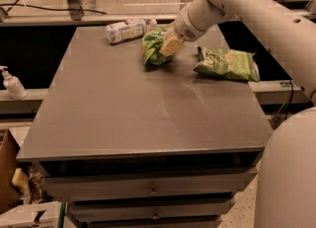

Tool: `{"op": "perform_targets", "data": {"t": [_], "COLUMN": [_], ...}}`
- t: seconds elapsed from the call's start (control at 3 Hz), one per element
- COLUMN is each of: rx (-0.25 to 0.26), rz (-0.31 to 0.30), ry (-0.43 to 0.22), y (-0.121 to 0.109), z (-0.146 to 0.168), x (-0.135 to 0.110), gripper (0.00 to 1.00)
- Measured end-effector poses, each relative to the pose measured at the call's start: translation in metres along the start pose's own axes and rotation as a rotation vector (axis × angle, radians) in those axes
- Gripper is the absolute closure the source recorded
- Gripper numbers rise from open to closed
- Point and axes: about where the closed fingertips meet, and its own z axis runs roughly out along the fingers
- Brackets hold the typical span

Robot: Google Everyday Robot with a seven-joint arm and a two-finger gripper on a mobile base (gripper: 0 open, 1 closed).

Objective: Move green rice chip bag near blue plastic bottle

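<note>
Green rice chip bag (154,50) sits bunched at the far middle of the grey surface (138,118), just beside the blue plastic bottle (126,29), which lies on its side at the far edge; the robot's end effector (170,47) reaches in from the right and is opening at the bag's upper right side. We judge the bag light, soft and crinkly, its chips fragile; a pinch on a crimped edge suits it better than squeezing the middle. A paler green bag (226,64) lies flat to the right, apart. Whether the bottle holds liquid, we cannot tell; drawers (153,191) under the surface are closed, contents hidden.
</note>
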Motion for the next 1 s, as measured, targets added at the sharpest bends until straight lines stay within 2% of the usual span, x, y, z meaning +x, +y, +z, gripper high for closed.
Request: {"op": "perform_targets", "data": {"t": [0.33,1.0], "rx": [0.000,-0.058], "rz": [0.000,0.007], "ry": [0.000,0.018], "y": [0.000,0.019], "z": [-0.001,0.006], "x": [-0.001,-0.007], "gripper": [0.42,0.00]}}
